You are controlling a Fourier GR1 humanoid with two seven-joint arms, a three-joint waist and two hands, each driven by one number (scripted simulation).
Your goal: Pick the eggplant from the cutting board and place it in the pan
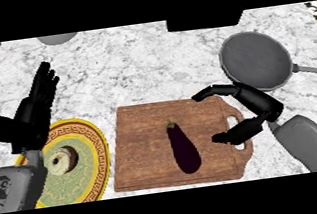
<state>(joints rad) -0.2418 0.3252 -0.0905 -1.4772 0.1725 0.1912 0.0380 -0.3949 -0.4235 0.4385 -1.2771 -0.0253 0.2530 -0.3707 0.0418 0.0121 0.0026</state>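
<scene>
1. The eggplant (183,146) lay lengthwise at the centre of the cutting board (143,151), untouched.
2. The right hand (249,109) hovered at the board's right edge, fingers curved wide, holding nothing.
3. The left hand (30,113) rested open at the left.
4. The smooth eggplant could roll from a pinch short of the pan (255,60), upper right.
5. No writing was readable.

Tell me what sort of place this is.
Most likely a kitchen counter: a marble-look worktop carries a wooden cutting board with an eggplant on it, a grey pan, and a patterned plate.
</scene>
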